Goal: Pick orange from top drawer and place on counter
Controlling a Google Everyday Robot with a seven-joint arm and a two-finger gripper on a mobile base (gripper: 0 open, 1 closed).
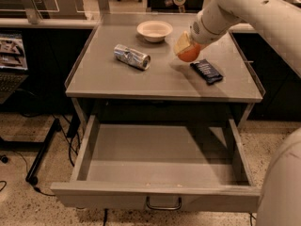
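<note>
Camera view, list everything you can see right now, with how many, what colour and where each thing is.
counter: one, grey metal, above the drawer
top drawer: one, grey, pulled open below the counter
handle: one, metal loop, centre of the drawer front
bowl: one, white, far middle of the counter
can: one, silver, on its side, left of the counter's centre
packet: one, dark, flat on the counter's right part
orange: one, bright orange, over the counter between bowl and packet
arm: one, white, reaching in from the upper right
gripper: one, pale, opening around the orange
</note>
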